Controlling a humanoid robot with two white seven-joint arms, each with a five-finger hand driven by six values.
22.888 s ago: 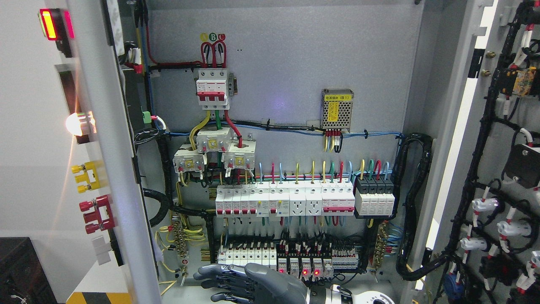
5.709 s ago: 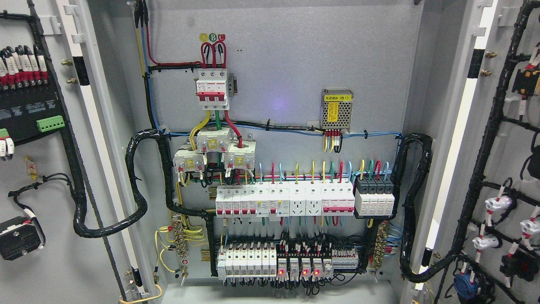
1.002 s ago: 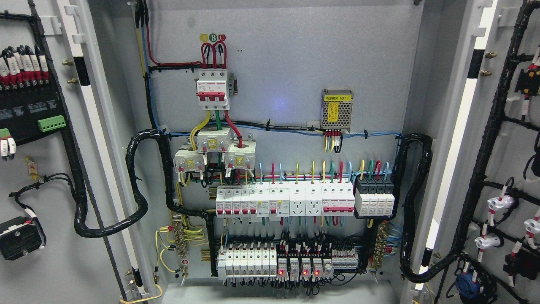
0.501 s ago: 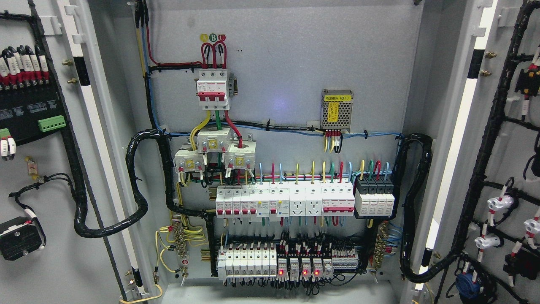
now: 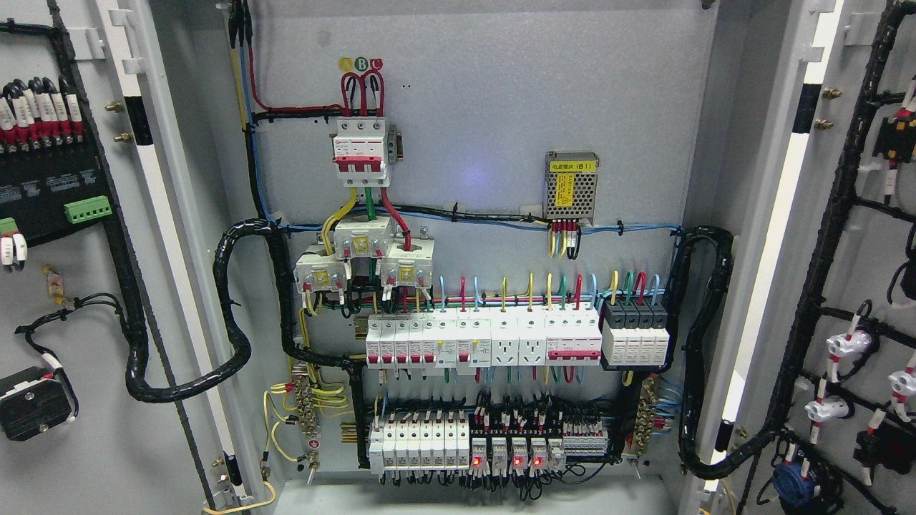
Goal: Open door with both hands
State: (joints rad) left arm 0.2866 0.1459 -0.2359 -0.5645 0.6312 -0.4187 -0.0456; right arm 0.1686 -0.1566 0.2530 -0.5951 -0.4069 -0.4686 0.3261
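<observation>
While both doors stand swung wide, the left door (image 5: pixel 86 443) fills the frame's left edge and the right door (image 5: pixel 851 286) its right edge, each showing its wired inner face. Between them the cabinet's back panel (image 5: pixel 501 93) carries a row of breakers (image 5: pixel 483 340); neither hand is in view, so the fingers cannot be judged

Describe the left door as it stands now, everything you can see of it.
The left door is swung wide open, its grey painted metal inner face toward the camera. A black terminal block with a green connector is mounted on it near the top, a small black component lower down. A black sheathed cable bundle loops from the door into the cabinet. No robot hand shows on it.
</observation>
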